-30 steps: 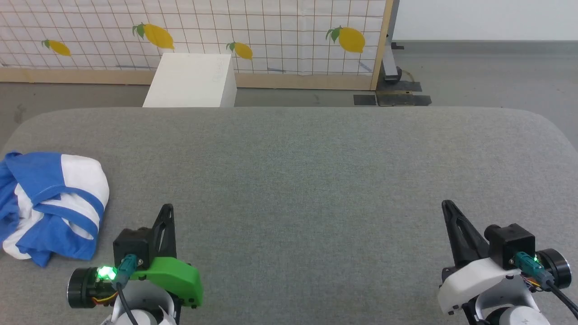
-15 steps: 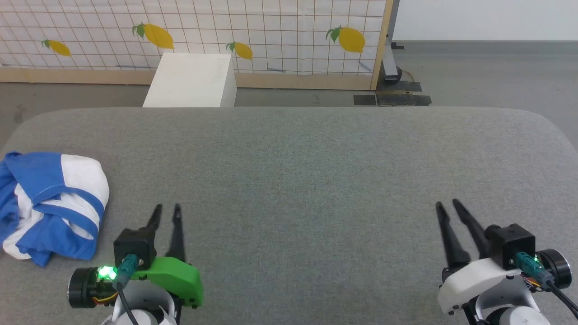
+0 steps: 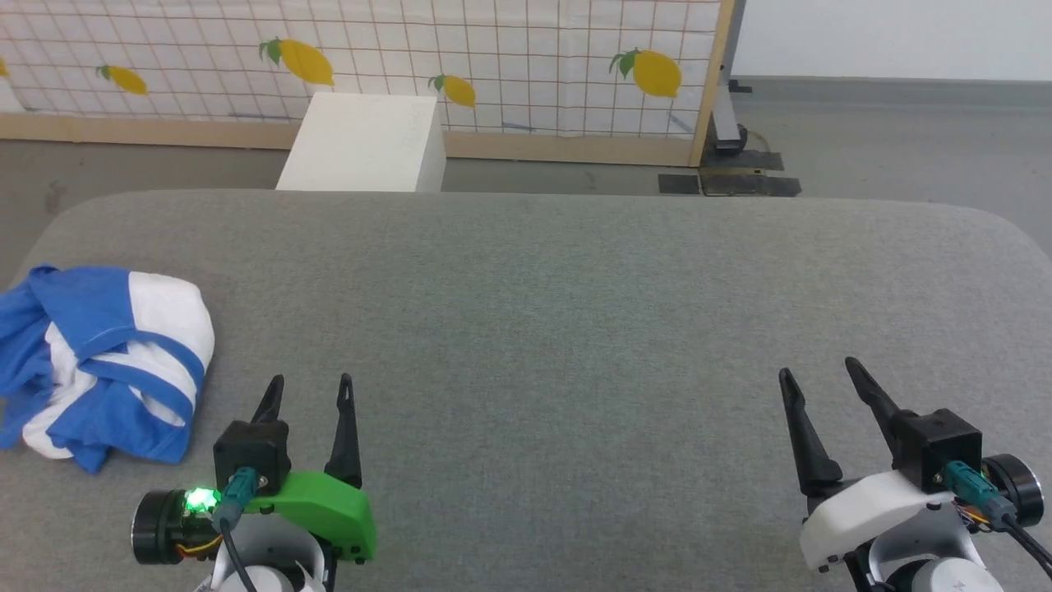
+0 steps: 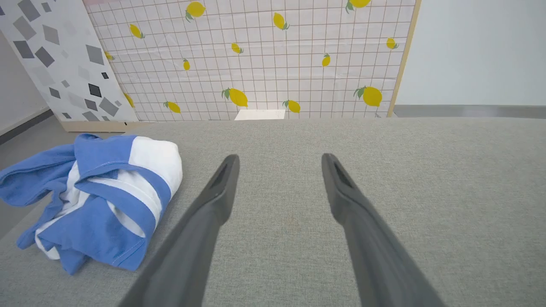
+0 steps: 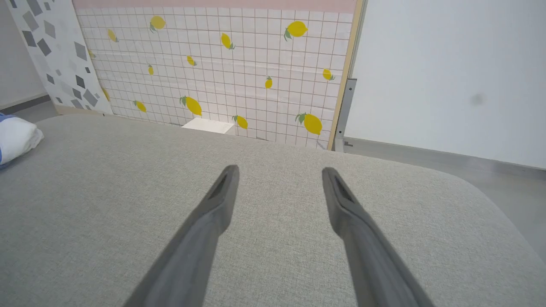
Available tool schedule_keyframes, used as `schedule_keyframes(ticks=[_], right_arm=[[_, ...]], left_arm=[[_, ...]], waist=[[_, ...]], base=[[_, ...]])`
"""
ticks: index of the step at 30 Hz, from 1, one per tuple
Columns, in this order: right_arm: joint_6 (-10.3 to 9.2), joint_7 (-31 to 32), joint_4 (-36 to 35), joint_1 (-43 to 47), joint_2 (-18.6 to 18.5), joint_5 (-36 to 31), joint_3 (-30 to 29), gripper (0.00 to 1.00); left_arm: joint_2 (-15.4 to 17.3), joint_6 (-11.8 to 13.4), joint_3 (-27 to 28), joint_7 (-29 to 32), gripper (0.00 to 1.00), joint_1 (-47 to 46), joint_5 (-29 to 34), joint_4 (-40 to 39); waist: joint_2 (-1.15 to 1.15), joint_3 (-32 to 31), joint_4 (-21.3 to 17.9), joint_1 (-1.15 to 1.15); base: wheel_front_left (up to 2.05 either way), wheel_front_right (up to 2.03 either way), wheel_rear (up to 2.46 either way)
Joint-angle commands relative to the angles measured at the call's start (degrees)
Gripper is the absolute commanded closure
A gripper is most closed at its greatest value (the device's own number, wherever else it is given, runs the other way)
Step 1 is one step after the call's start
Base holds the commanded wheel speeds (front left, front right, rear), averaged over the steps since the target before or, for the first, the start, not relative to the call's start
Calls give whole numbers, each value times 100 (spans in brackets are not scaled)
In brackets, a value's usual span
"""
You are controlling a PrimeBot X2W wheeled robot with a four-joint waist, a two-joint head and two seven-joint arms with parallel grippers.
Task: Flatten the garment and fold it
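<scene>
Two grippers at the near edge of the grey fabric tabletop [image 3: 575, 312], fingers pointing toward the far edge. Left gripper [image 3: 311, 380], green-cased wrist, toward the near-left corner: jaws spread wide, nothing between them but bare fabric. Right gripper [image 3: 818, 367], white-cased wrist, toward the near-right corner: jaws likewise spread, empty. Well apart from each other, with a broad stretch of bare cloth between. Fingertips well above the surface.

Garment [image 3: 107, 362] at the left edge of the tabletop, just left of the left gripper and a little farther in, apart from it. Crumpled in a loose heap: white body bunched up, blue bands crossing it, blue sleeve cloth trailing toward the left edge. In the left wrist view, some blue fabric reaching over that edge. Well apart from the right gripper.

Beyond the far edge: white box [image 3: 366, 144] on grey floor [image 3: 904, 140], then an upright panel [image 3: 493, 57] printed with a grid and yellow lemons.
</scene>
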Motion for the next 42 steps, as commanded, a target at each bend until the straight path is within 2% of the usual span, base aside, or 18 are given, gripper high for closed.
schedule_keyframes(ticks=[1, 42], right_arm=[[-1, -56, 22, 17, 2, 49, -12, 0], [-4, -372, 95, 46, 6, 290, 68, 0]], left_arm=[[10, 61, -24, -68, 0, -47, -28, 34], [85, 581, -63, -552, 0, 18, -346, 205]], waist=[[0, 1, 62, 0], [0, 25, 1470, 0]], base=[[0, 0, 0], [0, 0, 0]])
